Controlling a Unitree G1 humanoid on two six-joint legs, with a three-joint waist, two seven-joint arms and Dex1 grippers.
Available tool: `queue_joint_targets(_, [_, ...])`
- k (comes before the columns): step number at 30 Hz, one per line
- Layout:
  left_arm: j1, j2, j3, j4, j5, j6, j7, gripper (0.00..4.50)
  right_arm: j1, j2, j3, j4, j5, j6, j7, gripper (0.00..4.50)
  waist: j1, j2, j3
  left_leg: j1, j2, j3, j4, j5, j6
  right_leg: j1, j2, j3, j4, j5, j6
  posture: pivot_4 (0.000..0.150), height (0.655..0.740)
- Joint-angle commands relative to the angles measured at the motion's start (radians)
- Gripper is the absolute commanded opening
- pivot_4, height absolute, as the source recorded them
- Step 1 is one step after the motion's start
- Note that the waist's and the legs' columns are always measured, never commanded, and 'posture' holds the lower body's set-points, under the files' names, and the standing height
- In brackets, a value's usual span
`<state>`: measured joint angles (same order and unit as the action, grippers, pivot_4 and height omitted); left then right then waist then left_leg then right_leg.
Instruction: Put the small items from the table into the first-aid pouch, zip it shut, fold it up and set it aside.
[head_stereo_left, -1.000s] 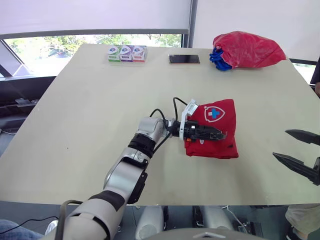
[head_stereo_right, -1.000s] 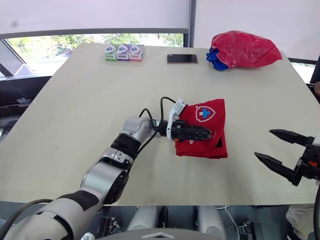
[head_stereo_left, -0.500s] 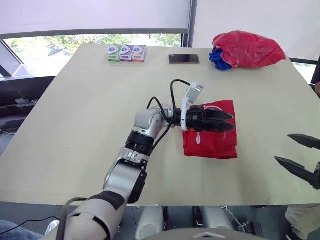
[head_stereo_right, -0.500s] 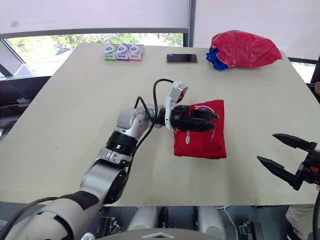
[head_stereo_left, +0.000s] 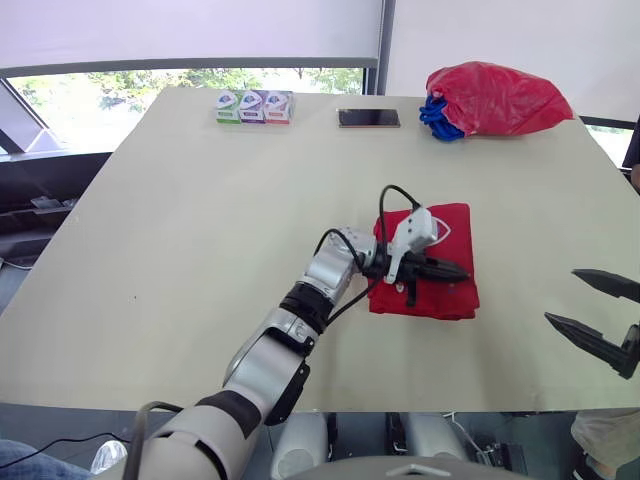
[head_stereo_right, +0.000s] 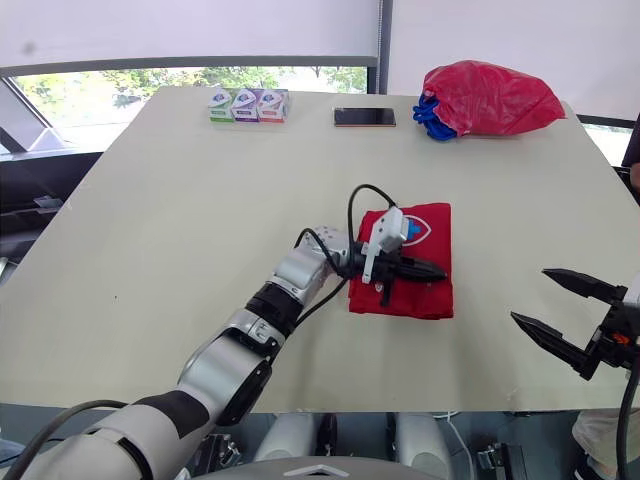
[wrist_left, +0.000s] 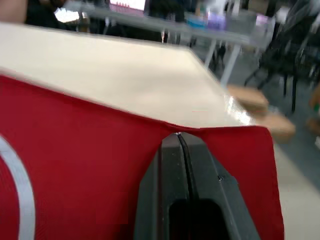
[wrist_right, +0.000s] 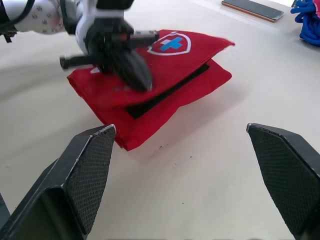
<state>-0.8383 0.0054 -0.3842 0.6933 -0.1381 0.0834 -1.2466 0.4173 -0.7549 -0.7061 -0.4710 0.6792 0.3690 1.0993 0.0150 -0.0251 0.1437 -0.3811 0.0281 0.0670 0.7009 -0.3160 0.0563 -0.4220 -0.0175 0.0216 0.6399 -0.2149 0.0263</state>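
Left end effector (head_stereo_left: 458, 271): I'm seeing its two black fingers (wrist_left: 172, 165) pressing tight together with no gap, their tips lying on top of the folded red fabric first-aid pouch (head_stereo_left: 440, 297). I'm not making out any fabric pinched between them.
Left arm: it's reaching across the pale beige worktop (head_stereo_left: 180, 240) from the near side, with the wrist sitting over the pouch's left half.
Pouch position: it's lying flat near the middle of the worktop, a little towards my right, folded over on itself. The white shield emblem with a blue cross (wrist_right: 170, 43) is facing up on the top flap, and a black strip (wrist_right: 167, 90) is showing along the fold.
Right end effector (head_stereo_left: 561, 295): its fingers are spreading wide apart and gripping nothing. It's hovering at the near right edge of the worktop, well apart from the pouch.
Far edge, right: a crumpled red plastic bag (head_stereo_left: 495, 97) is sitting there with a bundle of blue cord (head_stereo_left: 435, 118) touching its left side.
Far edge, middle: a dark flat phone (head_stereo_left: 368, 118) is lying face up.
Far edge, left: three small colourful boxes (head_stereo_left: 252, 106) are standing side by side, touching.
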Motion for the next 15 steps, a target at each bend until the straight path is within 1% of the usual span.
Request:
queue_joint_targets(1, [-0.016, -0.003, -0.078, 0.115, 0.135, -0.114, 0.056, 0.01, 0.008, 0.001, -0.011, -0.012, 0.001, -0.022, -0.003, 4.50, 0.001, 0.000, 0.000, 0.000, 0.000, 0.000, 0.000, 0.000, 0.000, 0.001, 0.000, 0.000, 0.000, 0.000, 0.000, 0.150, 0.7400])
queue_joint_targets(3, [-0.028, 0.000, -0.117, 0.161, 0.200, -0.174, 0.083, 0.01, 0.020, 0.002, -0.016, -0.014, 0.000, -0.024, 0.001, 4.50, 0.002, 0.000, 0.000, 0.002, -0.001, -0.003, 0.000, 0.000, 0.001, 0.004, 0.000, 0.000, -0.001, -0.001, 0.002, 0.150, 0.7400])
queue_joint_targets(6, [-0.036, -0.017, -0.124, 0.188, 0.228, -0.197, 0.110, 0.01, 0.032, 0.005, -0.020, -0.015, -0.002, -0.028, 0.001, 4.50, 0.001, 0.000, -0.001, 0.002, -0.003, -0.005, 0.000, 0.002, 0.003, 0.007, -0.001, 0.001, -0.002, -0.002, 0.003, 0.150, 0.7400])
queue_joint_targets(10, [-0.026, -0.034, -0.103, 0.164, 0.215, -0.197, 0.104, 0.01, 0.037, 0.010, -0.016, -0.022, -0.003, -0.032, -0.007, 4.50, 0.000, 0.001, -0.002, 0.003, -0.005, -0.005, 0.000, 0.004, 0.007, 0.007, -0.005, 0.000, -0.002, -0.001, 0.005, 0.150, 0.7400])
queue_joint_targets(13, [-0.022, -0.027, -0.082, 0.100, 0.199, -0.203, 0.106, 0.01, 0.039, 0.012, -0.013, -0.025, -0.004, -0.036, -0.013, 4.50, 0.000, 0.001, -0.002, 0.002, -0.006, -0.005, 0.000, 0.005, 0.008, 0.007, -0.012, -0.002, -0.002, -0.001, 0.006, 0.150, 0.7400])
queue_joint_targets(15, [-0.019, -0.025, -0.066, 0.052, 0.182, -0.199, 0.098, 0.01, 0.041, 0.011, -0.012, -0.025, -0.003, -0.038, -0.015, 4.50, 0.000, 0.002, -0.002, 0.001, -0.006, -0.006, 0.000, 0.005, 0.008, 0.007, -0.013, -0.003, -0.002, -0.001, 0.006, 0.150, 0.7400])
